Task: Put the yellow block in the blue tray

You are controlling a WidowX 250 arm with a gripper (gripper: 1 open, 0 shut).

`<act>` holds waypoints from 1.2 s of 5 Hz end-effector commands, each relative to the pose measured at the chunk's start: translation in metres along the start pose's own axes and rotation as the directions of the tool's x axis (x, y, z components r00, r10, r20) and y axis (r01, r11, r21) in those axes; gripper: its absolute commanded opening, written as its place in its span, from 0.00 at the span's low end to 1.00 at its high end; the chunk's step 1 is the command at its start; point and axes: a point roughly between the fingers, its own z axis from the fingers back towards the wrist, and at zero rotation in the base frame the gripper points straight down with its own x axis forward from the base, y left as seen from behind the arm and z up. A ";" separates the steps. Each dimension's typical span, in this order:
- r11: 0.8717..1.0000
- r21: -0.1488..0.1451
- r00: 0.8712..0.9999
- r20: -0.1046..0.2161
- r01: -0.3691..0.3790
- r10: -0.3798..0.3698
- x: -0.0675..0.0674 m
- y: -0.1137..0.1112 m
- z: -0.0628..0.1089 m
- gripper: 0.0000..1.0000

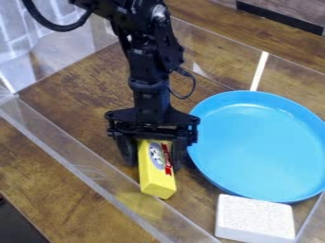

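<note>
The yellow block (156, 171) lies on the wooden table just left of the blue tray (260, 142), its red-banded label face up. My gripper (152, 152) points straight down over the block's far end. It is open, with one finger (120, 152) to the left of the block and the other to its right, low at the table. I cannot tell whether the fingers touch the block. The round tray holds nothing.
A white speckled sponge-like block (254, 218) sits at the front right, near the tray's rim. A clear plastic wall (76, 161) runs along the front left side of the table. A thin white stick (259, 68) lies behind the tray.
</note>
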 end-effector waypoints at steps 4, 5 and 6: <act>0.995 -0.025 0.994 0.041 -0.096 0.097 0.018 -0.019 0.008 1.00; 0.994 -0.028 0.994 0.038 -0.103 0.104 0.023 -0.023 0.007 1.00; 0.994 -0.027 0.994 0.036 -0.101 0.102 0.029 -0.023 0.007 1.00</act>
